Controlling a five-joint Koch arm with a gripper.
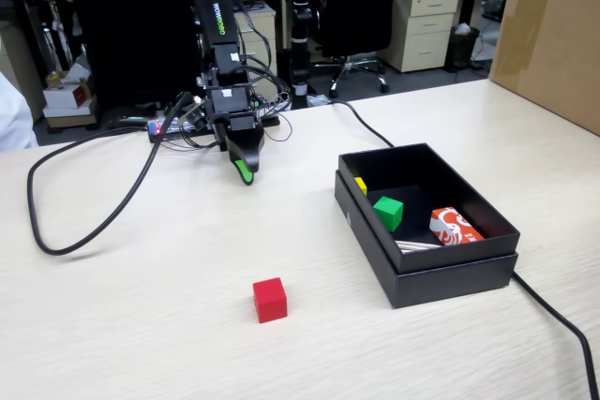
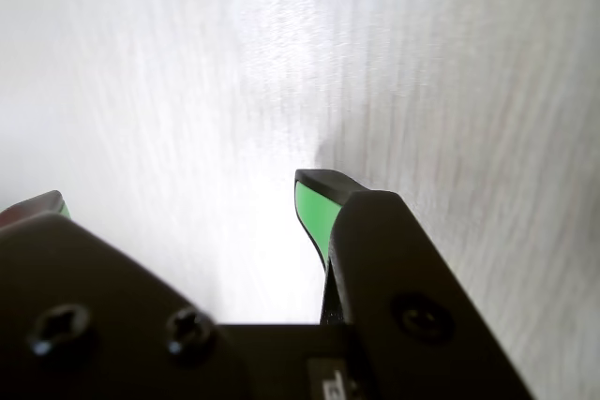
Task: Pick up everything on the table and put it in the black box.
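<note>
Fixed view: the gripper is seen spread and empty at upper left, well apart from the red cube at lower centre on the table. The cube should be straddled squarely before closing; the black box waits right.

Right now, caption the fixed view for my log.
Empty pincer rests near base; red cube on table, black box partly filled.

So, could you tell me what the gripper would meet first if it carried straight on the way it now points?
Most likely the bare table. The gripper points steeply down near the arm's base, and the wrist view shows only pale wood beyond its open jaws. The red cube and black box lie off that line.
</note>
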